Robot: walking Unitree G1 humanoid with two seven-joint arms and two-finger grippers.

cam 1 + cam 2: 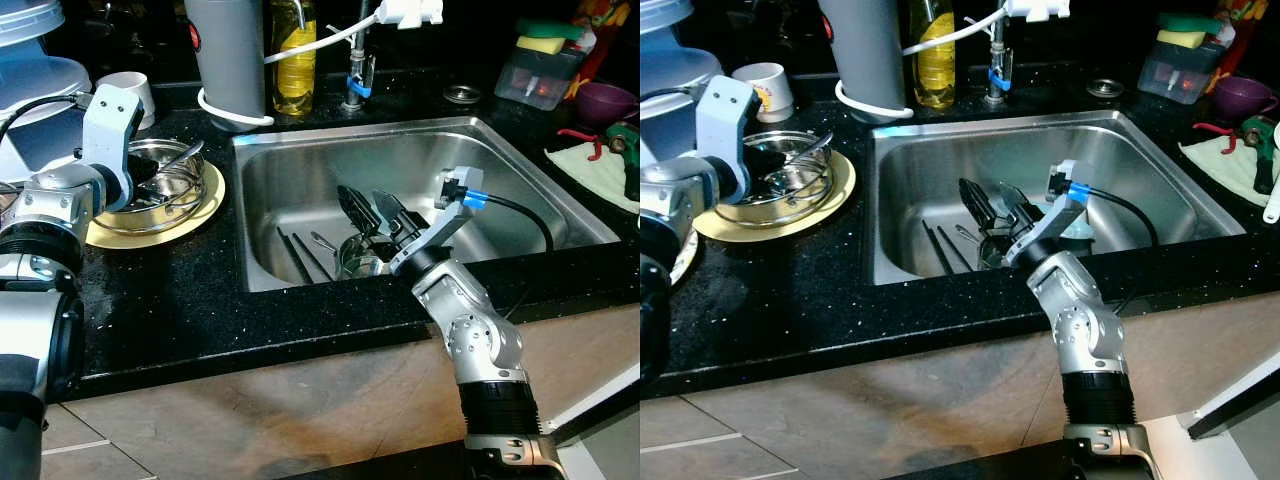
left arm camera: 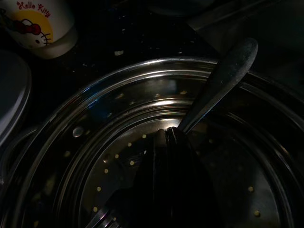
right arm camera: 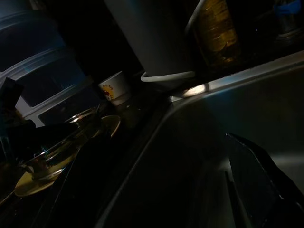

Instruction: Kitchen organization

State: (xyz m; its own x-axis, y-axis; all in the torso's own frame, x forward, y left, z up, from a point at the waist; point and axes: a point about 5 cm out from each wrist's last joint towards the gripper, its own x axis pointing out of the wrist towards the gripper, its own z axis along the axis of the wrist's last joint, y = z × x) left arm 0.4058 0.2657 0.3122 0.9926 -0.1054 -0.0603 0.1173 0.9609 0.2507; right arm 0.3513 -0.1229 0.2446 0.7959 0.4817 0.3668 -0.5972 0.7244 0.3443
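A steel bowl (image 1: 160, 185) holding a spoon (image 2: 219, 83) sits on a yellow plate (image 1: 205, 205) on the counter (image 1: 180, 300); the left pincer (image 2: 172, 156), clenched, dips inside. The "Hello Kitty" cup (image 2: 40, 23) stands near. Released, the right pincer (image 1: 375, 215) hangs over a glass cup (image 1: 358, 258) in the sink (image 1: 300, 160).

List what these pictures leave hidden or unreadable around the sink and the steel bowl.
- Glass cup in the sink: contents hidden by the right gripper, eye views.
- Steel bowl: part of its floor hidden by the left gripper, left wrist view.
- Right wrist view: too dark to show the sink floor.
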